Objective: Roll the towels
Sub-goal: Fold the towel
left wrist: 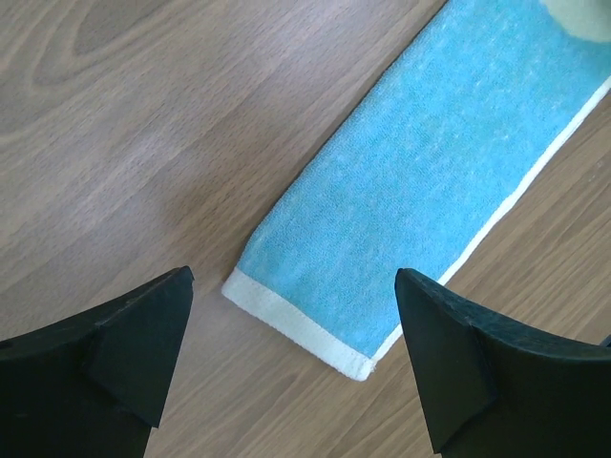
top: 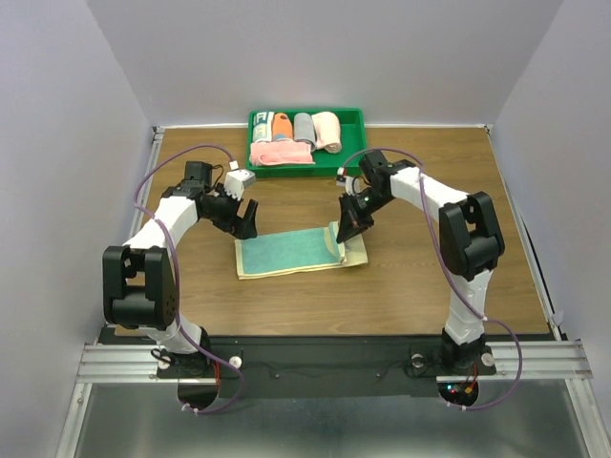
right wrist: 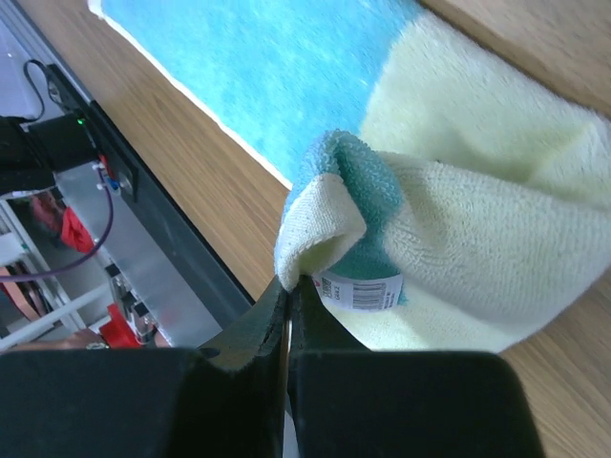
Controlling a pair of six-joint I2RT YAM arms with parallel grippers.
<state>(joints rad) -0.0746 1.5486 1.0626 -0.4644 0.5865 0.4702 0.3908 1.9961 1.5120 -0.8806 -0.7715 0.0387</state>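
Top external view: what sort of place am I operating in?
Probably a lab robot cell: plain walls box in a wooden table, a metal rail edges its near side, and a green tray holds rolled cloths beyond the teal towel.

Towel (top: 286,254) on table (top: 430,286), tray (top: 353,134) behind

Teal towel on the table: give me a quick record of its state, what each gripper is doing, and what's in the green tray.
towel: teal towel, mostly flat on the wooden table, pale yellow underside
right end: corner raised and curled over, label showing
right gripper: shut on that corner
left gripper: open, over the towel's left end
green tray: far edge, holds several rolled cloths, including a peach towel
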